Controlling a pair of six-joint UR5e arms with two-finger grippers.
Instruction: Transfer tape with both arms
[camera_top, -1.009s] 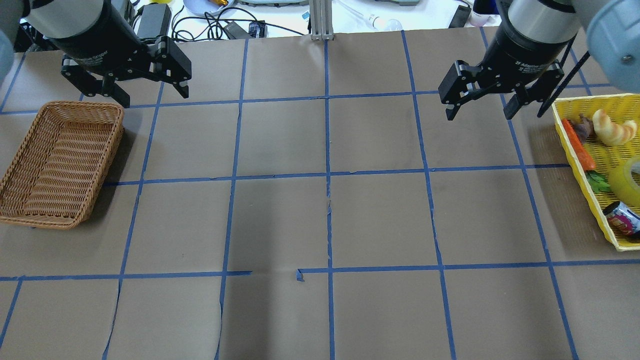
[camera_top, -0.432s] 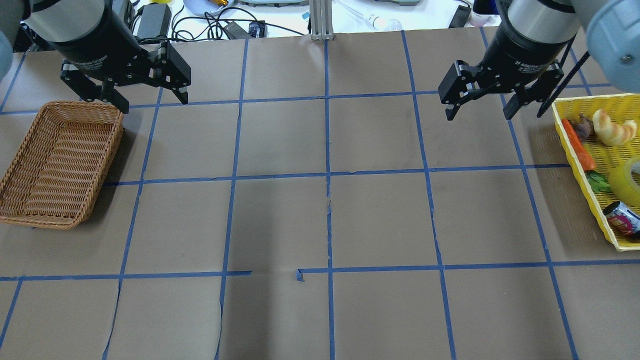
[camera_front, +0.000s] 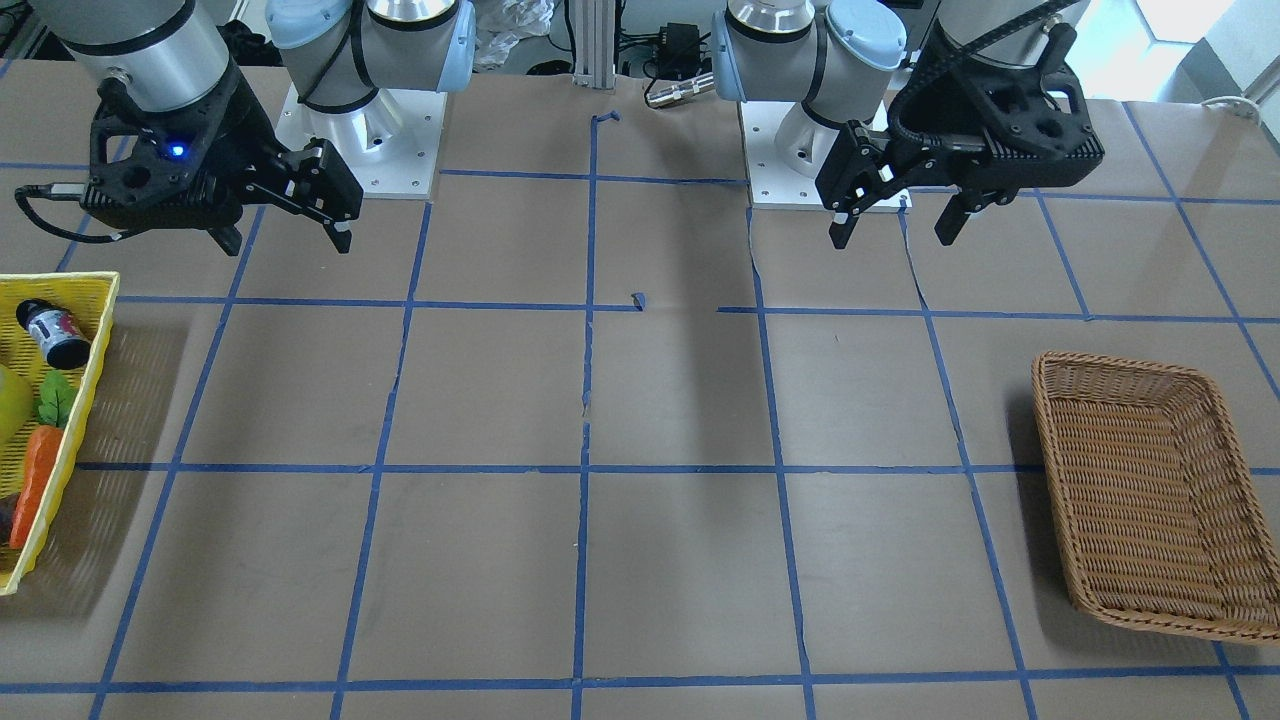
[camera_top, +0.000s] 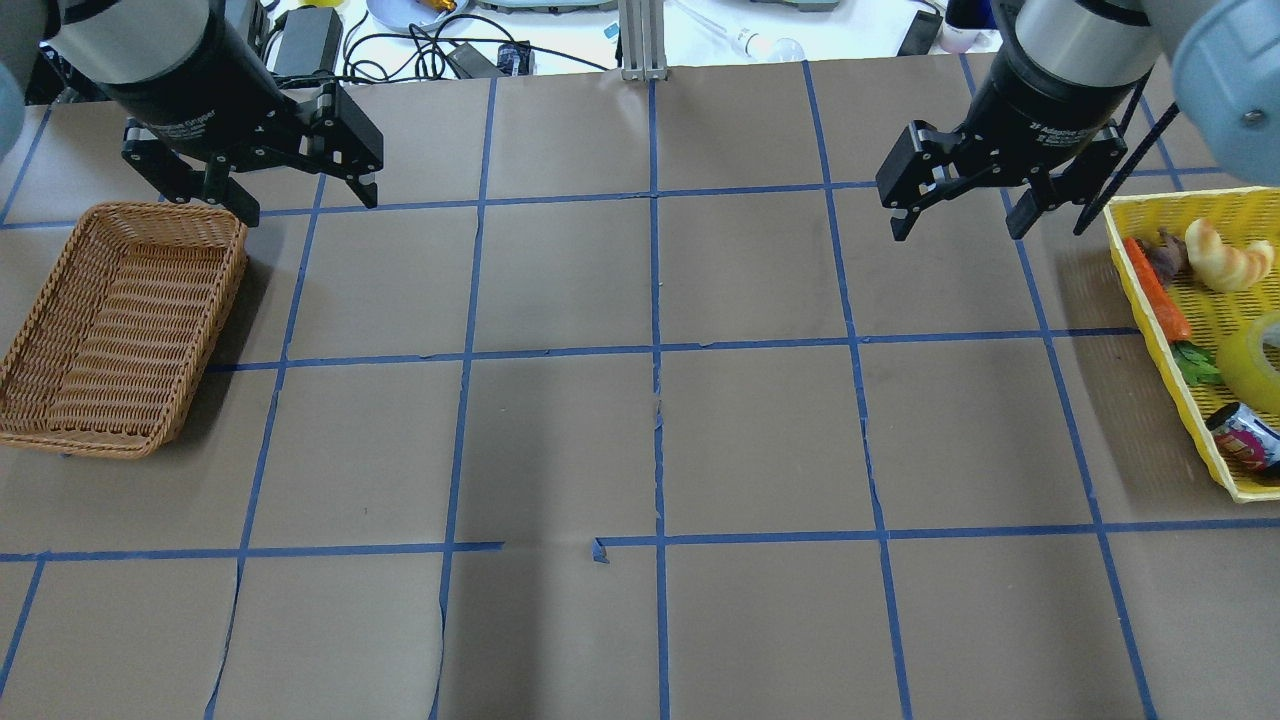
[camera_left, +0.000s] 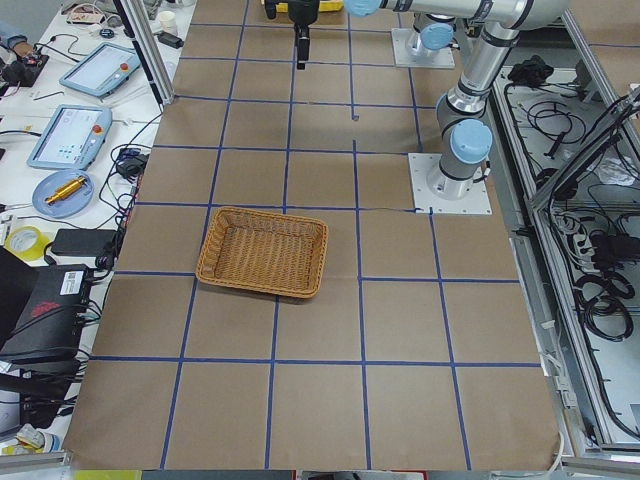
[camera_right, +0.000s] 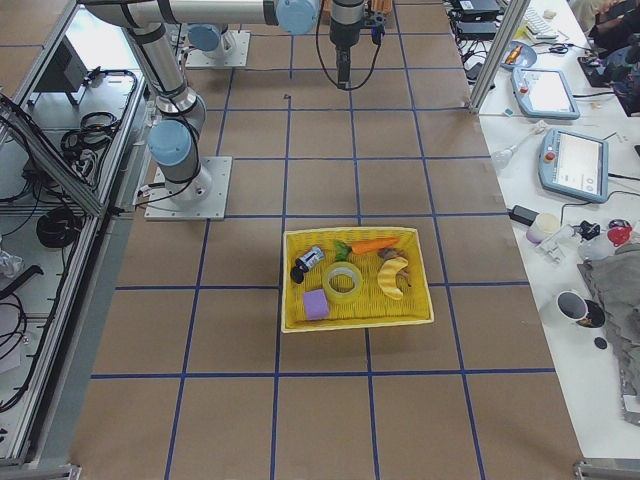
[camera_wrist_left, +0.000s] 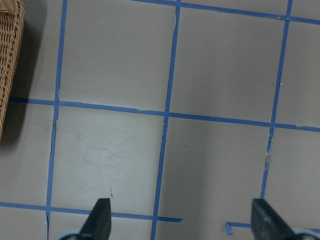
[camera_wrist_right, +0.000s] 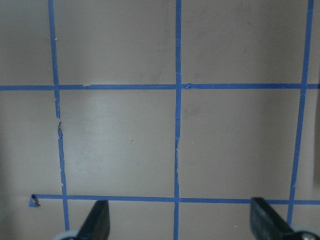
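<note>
Tape roll (camera_top: 1262, 360), translucent yellow, pale core, cut off at overhead 3 o'clock edge inside yellow plastic basket (camera_top: 1200, 200). Left gripper (camera_top: 308, 205) and right gripper (camera_top: 957, 231) spread wide, empty.

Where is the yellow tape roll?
In the exterior right view the tape lies in the middle of the yellow tray, on the robot's right side, between the carrot and the purple block.

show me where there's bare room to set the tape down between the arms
Every grid square between the basket and the yellow tray is bare, including those below the left gripper and right gripper, both open. The basket itself is empty. Only the tray is crowded: tape, carrot, bread and a can lie close together.
</note>
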